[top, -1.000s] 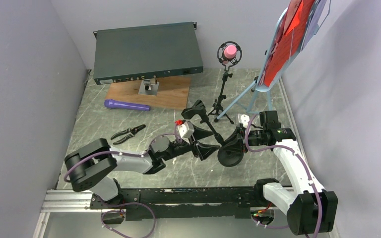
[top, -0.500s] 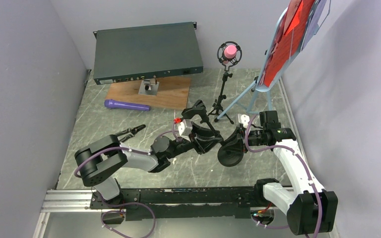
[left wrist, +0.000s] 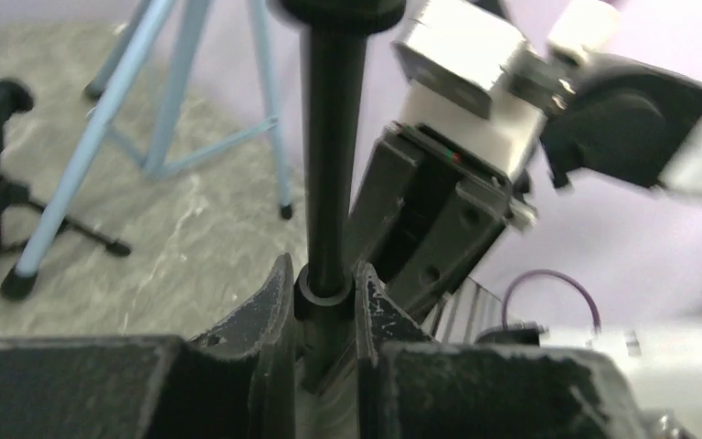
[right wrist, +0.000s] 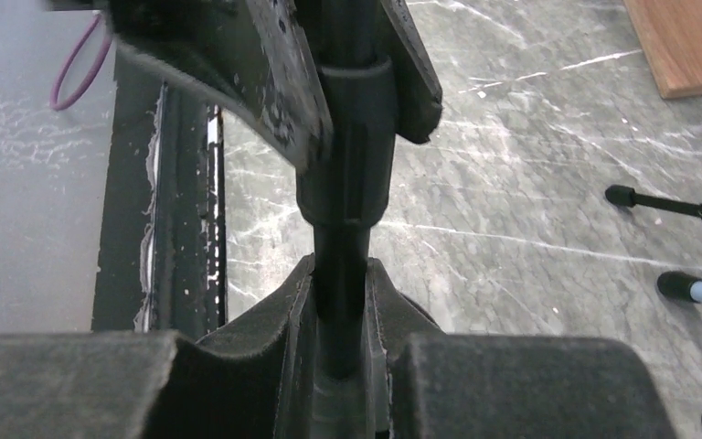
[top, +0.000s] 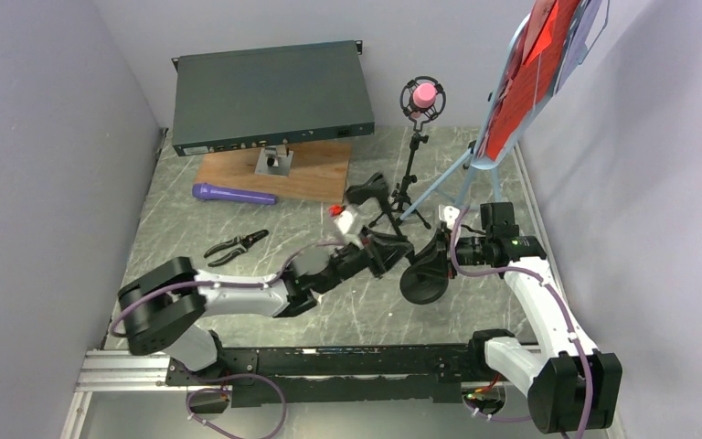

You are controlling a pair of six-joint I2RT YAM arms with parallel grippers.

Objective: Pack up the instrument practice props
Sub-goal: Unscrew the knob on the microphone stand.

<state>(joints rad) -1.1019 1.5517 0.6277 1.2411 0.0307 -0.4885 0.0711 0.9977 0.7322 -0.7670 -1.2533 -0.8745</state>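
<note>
The black round-base mic holder (top: 423,282) hangs tilted between both arms, its clip (top: 367,190) pointing up and left. My left gripper (top: 400,245) (left wrist: 326,274) is shut on the holder's pole (left wrist: 332,137) at a collar. My right gripper (top: 436,253) (right wrist: 341,274) is shut on the same pole (right wrist: 343,229), closer to the base. A purple microphone (top: 232,194) lies on the table. The pink microphone (top: 423,94) sits in the black tripod holder (top: 411,169). Red music sheets (top: 535,64) rest on the light-blue music tripod (top: 462,174).
A dark green rack box (top: 270,96) stands at the back, over a brown wooden board (top: 315,174). Pliers (top: 236,244) lie on the table's left side. Grey walls close in left and right. The tripods' feet (right wrist: 695,291) stand close behind the grippers.
My left gripper has reached right onto the mic holder's pole and shut on it. The holder's clip end has swung up and back. The right gripper kept its grip.
</note>
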